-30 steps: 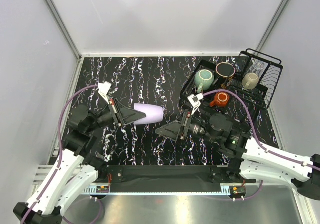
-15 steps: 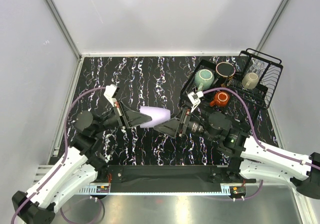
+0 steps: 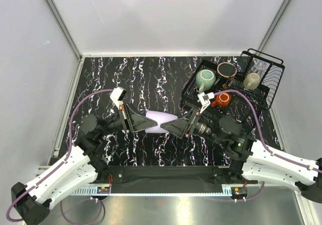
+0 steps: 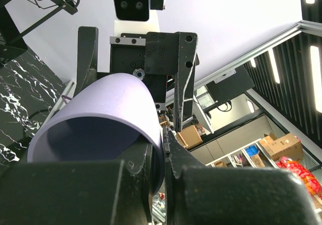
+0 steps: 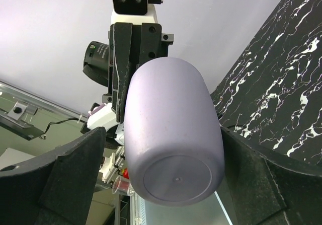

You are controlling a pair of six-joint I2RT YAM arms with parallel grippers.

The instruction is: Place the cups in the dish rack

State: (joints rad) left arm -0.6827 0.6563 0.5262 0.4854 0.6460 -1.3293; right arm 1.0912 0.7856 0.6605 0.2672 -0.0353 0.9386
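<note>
- Lavender tumbler (image 3: 160,118) lies on its side in the air above the middle of the bench (image 3: 100,74). Its long axis runs left to right, with the closed base toward the right edge.
- Left end effector (image 3: 142,122) pinches the tumbler's wall at the open rim.
- Right end effector (image 3: 173,128) is spread wide, with its fingers (image 5: 70,177) flanking the base; contact cannot be told.
- Dish rack (image 3: 191,81) sits by the far right corner, nearer the right arm, so a handover looks likely.

Top view: rounded lavender tumbler (image 3: 158,118) ends covered by left gripper (image 3: 145,123), right gripper (image 3: 168,126); clear glass cup (image 3: 260,65) barely made out.
</note>
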